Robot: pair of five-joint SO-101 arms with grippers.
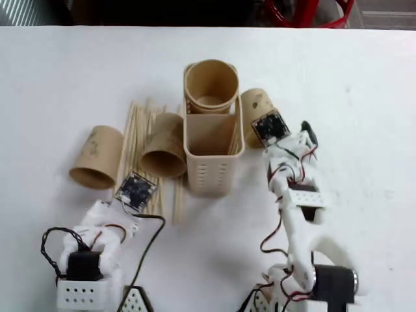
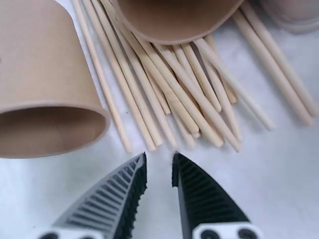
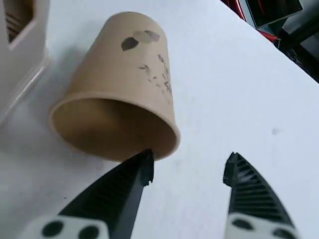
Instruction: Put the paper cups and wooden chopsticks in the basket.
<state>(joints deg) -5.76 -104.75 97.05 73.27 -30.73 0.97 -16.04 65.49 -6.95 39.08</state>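
While chopsticks (image 2: 179,99) lie fanned on the table (image 1: 364,97) beside the basket (image 1: 208,162), left gripper (image 2: 158,163) open a narrow slit, empty, just short of their ends, right gripper (image 3: 189,163) wide open, empty, one tip at the mouth of a tipped cup (image 3: 119,94), upright cup (image 1: 211,81) in the basket

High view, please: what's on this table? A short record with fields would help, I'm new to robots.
basket: mid-table, cup stack in its far compartment
lying on sides: left cup, middle cup, right cup
chopsticks: spread left of basket
left pincer: slightly open, near chopstick ends
right pincer: open, at right cup's mouth
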